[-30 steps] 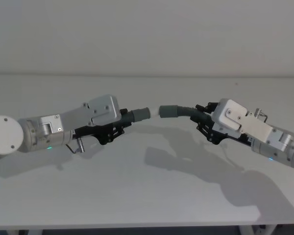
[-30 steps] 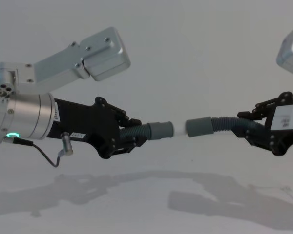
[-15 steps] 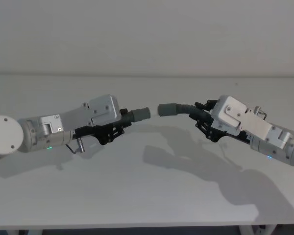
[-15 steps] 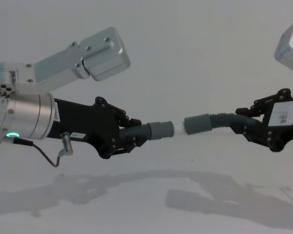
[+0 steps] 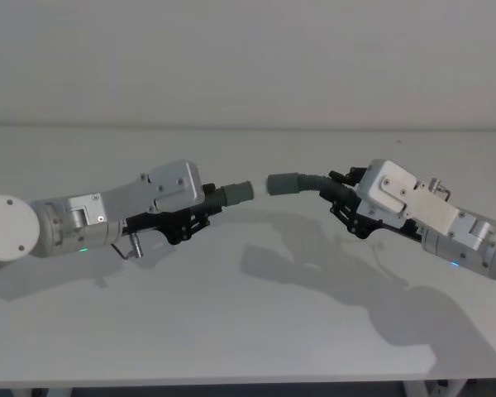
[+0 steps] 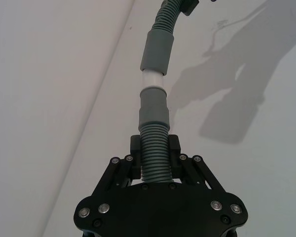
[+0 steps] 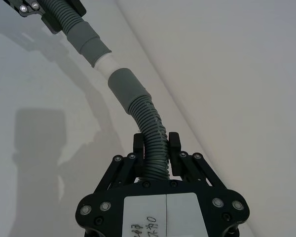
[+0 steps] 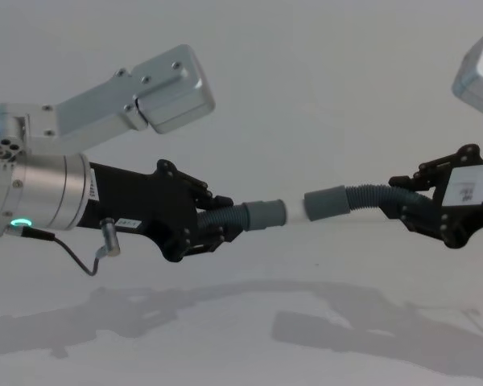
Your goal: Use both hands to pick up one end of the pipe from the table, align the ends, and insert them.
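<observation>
Both pipe pieces hang above the white table (image 5: 248,322). My left gripper (image 8: 217,221) is shut on the ribbed body of one pipe piece (image 6: 154,163). That piece's grey cuff (image 8: 264,215) ends in a short white tip (image 8: 295,211). My right gripper (image 8: 406,207) is shut on the other ribbed piece (image 7: 150,123), whose cuff (image 8: 326,201) faces the first. The two ends point at each other almost in line. In the wrist views the white tip (image 6: 152,80) reaches the mouth of the right cuff (image 6: 157,52); how deep it sits I cannot tell.
Shadows of both arms fall on the table below. A pale wall rises behind the table's far edge (image 5: 248,126). A thin cable loop (image 8: 80,257) dangles under my left wrist.
My right gripper has barely moved its pipe piece, and the gap between the two cuffs is about the same. The left arm has stayed still.
</observation>
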